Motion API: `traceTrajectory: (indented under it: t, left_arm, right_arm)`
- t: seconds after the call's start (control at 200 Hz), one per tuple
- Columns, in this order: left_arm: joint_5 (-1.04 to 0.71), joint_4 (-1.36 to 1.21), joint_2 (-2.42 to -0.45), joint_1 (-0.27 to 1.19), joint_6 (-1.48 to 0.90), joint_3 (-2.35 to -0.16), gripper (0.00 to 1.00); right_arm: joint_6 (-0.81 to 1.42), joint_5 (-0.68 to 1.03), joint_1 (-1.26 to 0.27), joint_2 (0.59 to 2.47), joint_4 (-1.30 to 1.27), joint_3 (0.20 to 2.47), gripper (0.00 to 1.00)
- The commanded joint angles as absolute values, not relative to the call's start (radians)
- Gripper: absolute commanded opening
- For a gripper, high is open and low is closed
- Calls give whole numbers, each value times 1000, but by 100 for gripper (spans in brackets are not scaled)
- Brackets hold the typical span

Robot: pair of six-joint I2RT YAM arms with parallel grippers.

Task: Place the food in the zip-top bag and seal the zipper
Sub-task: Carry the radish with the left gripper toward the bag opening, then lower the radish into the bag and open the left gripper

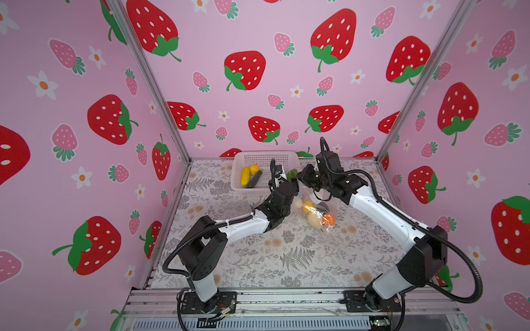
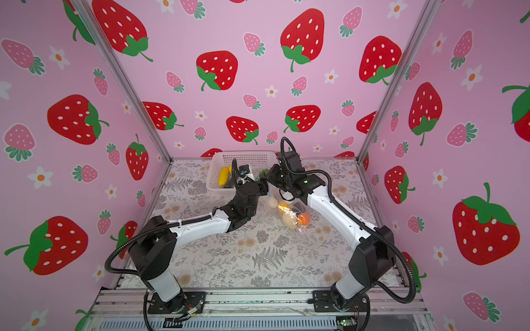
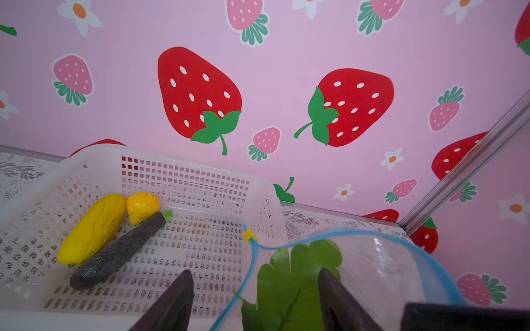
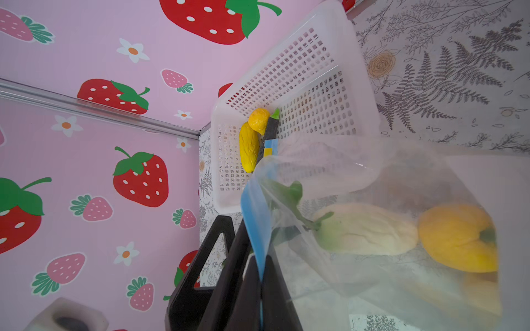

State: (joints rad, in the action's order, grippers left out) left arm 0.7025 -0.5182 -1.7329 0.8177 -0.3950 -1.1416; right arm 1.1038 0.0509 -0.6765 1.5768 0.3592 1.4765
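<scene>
Right claw [image 4: 261, 258] is clamped on the blue zipper [image 4: 255, 217], holding the mouth of the zip-top bag [image 4: 372, 177] up off the tabletop [image 1: 286, 258]. Left claw [image 3: 254, 272] is at the mouth with its jaws well apart. The radish leaves [image 3: 295, 272] sit between them, not pinched. One finger overlaps the leaves; can't tell if it touches. The yellow slider [image 3: 249, 235] sits at the zipper end nearest the basket, and the mouth gapes wide.

The bag bottom lies around the tabletop's middle, slightly right. The mouth end rises toward the basket's near right corner. Inside: white radish [image 4: 367, 229], yellow fruit [image 4: 459, 238], beige ball [image 1: 314, 220], orange [image 1: 329, 219].

The white mesh basket [image 1: 266, 157] is mid far edge, just beside the bag mouth. At its left end: corn [image 1: 245, 176], yellow-orange ball [image 1: 253, 169], dark piece [image 1: 254, 180].

In the way: both wrists crowd the mouth. In both top views the left arm's wrist [image 1: 282, 197] hides the bag's left side and the claw tips.

Surface: grey fern-and-flower print cloth. Room: pink strawberry-print walls [image 1: 286, 28] on three sides and aluminium posts [image 1: 160, 94] at the far corners. Arm bases sit on an aluminium rail [image 1: 286, 299] at the near edge.
</scene>
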Motion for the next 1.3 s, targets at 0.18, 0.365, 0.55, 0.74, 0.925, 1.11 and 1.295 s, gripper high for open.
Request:
traceTrajectory:
  t: [0.18, 0.365, 0.55, 0.74, 0.925, 1.11, 1.295]
  left_arm:
    - [553, -267, -1552, 773, -524, -1163, 74]
    - [320, -48, -1491, 678, -653, -1213, 74]
    - [106, -29, -1481, 599, -719, -1163, 72]
    - [-45, -66, -1478, 522, -760, -1153, 69]
    - [-130, -87, -1505, 515, -794, -1153, 66]
    - [-272, -100, -1552, 515, -815, -1217, 63]
    - [-300, -93, -1587, 510, -812, -1250, 59]
  right_arm:
    - [1102, 61, -648, 1536, 336, 1462, 5]
    - [1085, 63, -628, 1524, 336, 1463, 5]
    - [1067, 73, -606, 1509, 336, 1463, 5]
    - [1047, 94, -591, 1505, 350, 1492, 5]
    - [1017, 78, -578, 1493, 394, 1549, 6]
    - [1006, 71, -575, 1481, 414, 1575, 6]
    - [1008, 63, -575, 1471, 411, 1559, 7]
